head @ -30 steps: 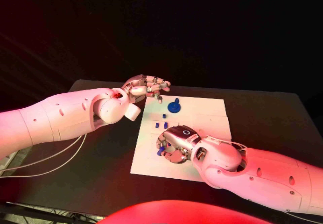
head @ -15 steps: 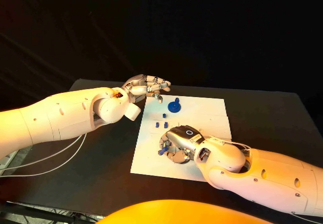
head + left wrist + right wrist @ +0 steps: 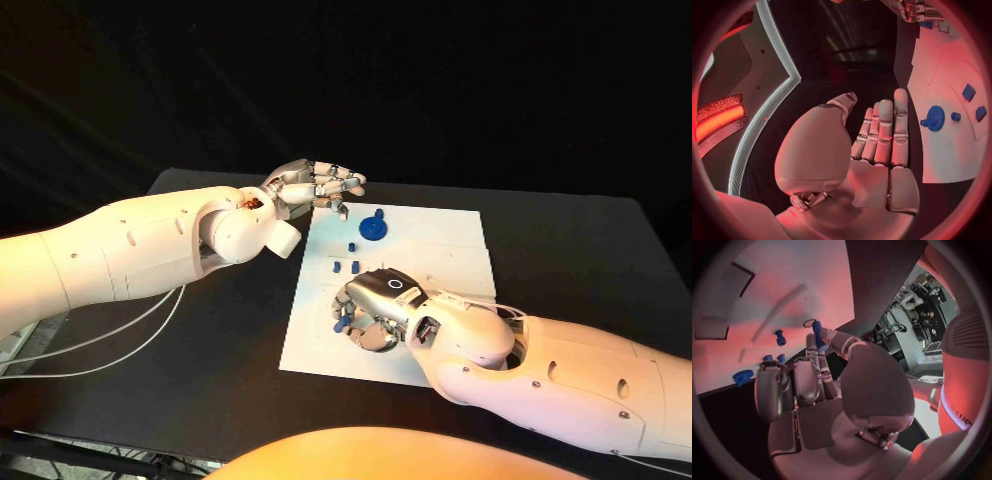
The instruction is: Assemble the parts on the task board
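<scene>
Head view: white task board point(image 3: 433, 245) mid-table, round blue part point(image 3: 374, 229) near its far edge, three small blue pieces point(image 3: 343, 267) below; left hand point(image 3: 315, 187) at the board's far corner. Left wrist view: that hand point(image 3: 879, 145) empty, fingers straight. Right wrist view: right hand point(image 3: 811, 375) pinching a blue peg point(image 3: 817, 335) over the board.

A black table point(image 3: 216, 390) fills the lower part of the head view, its far edge running across the middle, and beyond that edge everything is dark. White cables point(image 3: 101, 345) trail over the table's near left corner. In the left wrist view a pale curved strip point(image 3: 767, 100) bends across a dark wall, with a glowing orange-red panel point(image 3: 717, 120) beside it near the circle's rim. The right wrist view shows a brightly lit room with cluttered equipment point(image 3: 917, 310) at the circle's rim. Warm reddish light tints the scene.
</scene>
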Robot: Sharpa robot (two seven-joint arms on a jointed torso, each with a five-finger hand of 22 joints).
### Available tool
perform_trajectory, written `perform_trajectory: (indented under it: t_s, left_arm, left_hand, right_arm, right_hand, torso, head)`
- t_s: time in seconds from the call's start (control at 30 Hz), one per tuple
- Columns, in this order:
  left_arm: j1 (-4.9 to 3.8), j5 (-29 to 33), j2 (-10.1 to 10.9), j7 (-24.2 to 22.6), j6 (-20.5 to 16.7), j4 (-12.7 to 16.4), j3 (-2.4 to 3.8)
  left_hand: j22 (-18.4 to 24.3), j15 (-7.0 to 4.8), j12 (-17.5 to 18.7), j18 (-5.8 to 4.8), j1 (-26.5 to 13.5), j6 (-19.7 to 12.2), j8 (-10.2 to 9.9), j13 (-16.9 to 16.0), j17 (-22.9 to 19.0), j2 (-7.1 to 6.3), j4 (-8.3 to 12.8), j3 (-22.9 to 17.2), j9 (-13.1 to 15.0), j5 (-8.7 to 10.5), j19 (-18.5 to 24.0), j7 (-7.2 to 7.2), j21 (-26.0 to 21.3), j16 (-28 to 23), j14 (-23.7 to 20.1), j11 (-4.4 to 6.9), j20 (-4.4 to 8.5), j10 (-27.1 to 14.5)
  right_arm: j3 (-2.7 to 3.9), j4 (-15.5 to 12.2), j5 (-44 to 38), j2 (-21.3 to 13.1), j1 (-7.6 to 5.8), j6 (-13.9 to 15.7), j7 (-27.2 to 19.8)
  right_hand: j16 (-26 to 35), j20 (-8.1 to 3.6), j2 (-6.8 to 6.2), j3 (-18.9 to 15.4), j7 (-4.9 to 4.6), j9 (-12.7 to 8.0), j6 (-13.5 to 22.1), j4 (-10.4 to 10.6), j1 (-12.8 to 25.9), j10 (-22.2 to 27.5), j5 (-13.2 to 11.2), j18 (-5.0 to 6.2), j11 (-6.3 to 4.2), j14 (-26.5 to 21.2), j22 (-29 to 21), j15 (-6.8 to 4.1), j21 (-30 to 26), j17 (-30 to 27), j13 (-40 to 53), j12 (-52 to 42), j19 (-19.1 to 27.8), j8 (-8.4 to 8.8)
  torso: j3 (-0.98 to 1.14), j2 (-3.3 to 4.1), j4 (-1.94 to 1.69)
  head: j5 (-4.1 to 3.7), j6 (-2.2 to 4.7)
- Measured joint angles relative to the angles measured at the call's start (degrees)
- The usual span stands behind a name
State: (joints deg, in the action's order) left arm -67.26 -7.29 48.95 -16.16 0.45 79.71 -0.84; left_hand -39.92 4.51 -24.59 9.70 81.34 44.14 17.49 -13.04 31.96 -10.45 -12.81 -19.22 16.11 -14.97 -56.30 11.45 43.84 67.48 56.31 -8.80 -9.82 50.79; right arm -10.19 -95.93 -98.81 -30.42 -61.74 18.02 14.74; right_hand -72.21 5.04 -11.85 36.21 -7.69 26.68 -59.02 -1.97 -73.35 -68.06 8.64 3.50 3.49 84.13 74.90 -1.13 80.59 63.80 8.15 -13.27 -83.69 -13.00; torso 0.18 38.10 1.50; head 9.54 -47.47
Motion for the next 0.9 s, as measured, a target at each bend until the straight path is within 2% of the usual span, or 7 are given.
perform_trajectory:
  t_s: [0.1, 0.17, 0.33, 0.43, 0.53, 0.67, 0.9]
  left_arm:
    - [0.0, 0.0, 0.0, 0.0, 0.0, 0.0, 0.0]
    - [0.0, 0.0, 0.0, 0.0, 0.0, 0.0, 0.0]
    - [0.0, 0.0, 0.0, 0.1, 0.0, 0.0, 0.0]
    - [0.0, 0.0, 0.0, 0.1, 0.1, 0.0, 0.0]
    - [0.0, 0.0, 0.0, 0.1, 0.1, 0.0, 0.0]
    - [0.0, 0.0, 0.0, 0.1, 0.1, 0.0, 0.0]
    - [0.0, 0.0, 0.0, 0.2, 0.1, 0.0, 0.0]
  left_hand:
    - [0.0, 0.0, 0.0, 0.0, 0.0, 0.0, 0.0, 0.0, 0.0, 0.0, 0.0, 0.0, 0.0, 0.0, 0.0, 0.0, 0.0, 0.0, 0.0, 0.0, 0.0, 0.0]
    - [0.0, 0.0, 0.0, 0.0, 0.0, 0.0, 0.0, 0.0, 0.0, 0.0, 0.0, 0.0, 0.0, 0.0, 0.0, 0.0, 0.0, 0.0, 0.0, 0.0, 0.0, 0.0]
    - [0.0, 0.0, 0.0, 0.0, 0.0, 0.0, 0.0, 0.0, 0.0, 0.0, 0.0, 0.0, 0.0, 0.0, 0.0, 0.0, 0.0, 0.0, 0.0, 0.0, 0.0, 0.0]
    - [0.0, 0.0, 0.0, 0.0, 0.0, 0.0, 0.0, 0.0, 0.0, 0.0, 0.0, 0.0, 0.0, 0.0, 0.0, 0.0, 0.0, 0.0, 0.0, 0.0, 0.0, 0.0]
    - [0.0, 0.0, 0.0, 0.0, 0.0, 0.0, 0.0, 0.0, 0.0, 0.0, 0.0, 0.0, 0.0, 0.0, 0.0, 0.0, 0.0, 0.0, 0.0, 0.0, 0.0, 0.0]
    - [0.0, 0.0, 0.0, 0.0, 0.0, 0.0, 0.0, 0.0, 0.0, 0.0, 0.0, 0.0, 0.0, 0.0, 0.0, 0.0, 0.0, 0.0, 0.0, 0.0, 0.0, 0.0]
    - [0.0, 0.0, 0.0, 0.0, 0.0, 0.0, 0.0, 0.0, 0.0, 0.0, 0.0, 0.0, 0.0, 0.0, 0.0, 0.0, 0.0, 0.0, 0.0, 0.0, 0.0, 0.0]
  right_arm:
    - [0.0, 0.3, -0.1, 0.6, -0.02, -0.4, 0.4]
    - [0.0, 0.5, -0.3, 1.1, -0.02, -0.9, 0.8]
    - [-0.08, 0.7, -0.9, 1.5, 0.01, -1.9, 2.3]
    - [-0.13, 0.7, -1.3, 1.7, 0.02, -2.3, 3.4]
    - [-0.15, 0.6, -1.6, 1.7, 0.03, -2.6, 4.3]
    - [-0.15, 0.5, -1.8, 1.7, 0.03, -2.4, 5.0]
    - [-0.17, 0.3, -1.8, 1.4, 0.05, -1.3, 5.5]
  right_hand:
    - [0.2, 0.01, -0.1, 0.0, -0.03, -0.2, 0.4, 0.0, 0.5, 0.4, 0.0, 0.01, 0.41, 0.0, 0.0, 0.0, -0.2, -0.3, 0.0, -0.1, 0.0, 0.37]
    - [0.4, 0.31, -0.38, -0.3, -0.3, -0.3, 0.7, 0.3, 0.8, 0.4, 0.0, 0.01, 0.41, 0.0, 0.0, 0.0, -0.6, -0.5, 0.1, 0.1, 0.3, 0.62]
    - [0.4, 0.31, -0.76, -0.6, -0.24, -0.4, 1.1, 0.6, 1.2, 0.4, 0.0, 0.01, 0.41, -0.2, 0.0, 0.21, -0.6, -0.6, 0.3, 0.1, 0.3, 0.89]
    - [1.2, 0.49, -2.34, -1.4, -0.34, -0.8, 2.6, 1.4, 2.8, 0.7, 0.7, 0.01, 0.7, -0.2, 0.0, 0.21, -1.6, -1.5, 0.5, 0.1, 0.7, 2.15]
    - [1.3, 0.48, -2.32, -1.6, -0.29, -0.8, 2.8, 1.6, 2.8, 0.7, 1.6, 0.01, 0.7, -0.2, 0.0, 0.21, -1.6, -1.5, 0.9, 0.0, 0.8, 2.26]
    - [0.9, 0.24, -0.36, -0.6, 0.55, -0.3, 0.4, 0.8, 0.8, -0.4, 0.8, 0.01, -0.45, -0.2, 0.0, 0.21, -1.3, -0.9, 1.7, -1.1, 0.5, 1.46]
    - [0.0, -0.45, 0.49, -0.1, 1.35, 0.3, -1.5, 0.6, 0.0, -1.7, 0.7, 0.01, -1.16, -0.1, 0.0, -0.32, -0.4, 0.3, 2.4, -1.7, -0.2, 0.6]
  torso:
    - [-0.01, 0.01, 0.0]
    - [-0.01, 0.01, 0.0]
    - [-0.04, 0.02, -0.01]
    - [-0.04, 0.02, -0.01]
    - [-0.02, 0.02, -0.01]
    - [-0.02, 0.02, 0.0]
    - [0.05, 0.01, 0.02]
  head:
    - [-0.01, -0.01]
    - [-0.04, -0.01]
    - [-0.08, -0.08]
    - [-0.09, -0.09]
    - [-0.09, -0.1]
    - [-0.12, -0.1]
    - [-0.13, -0.11]
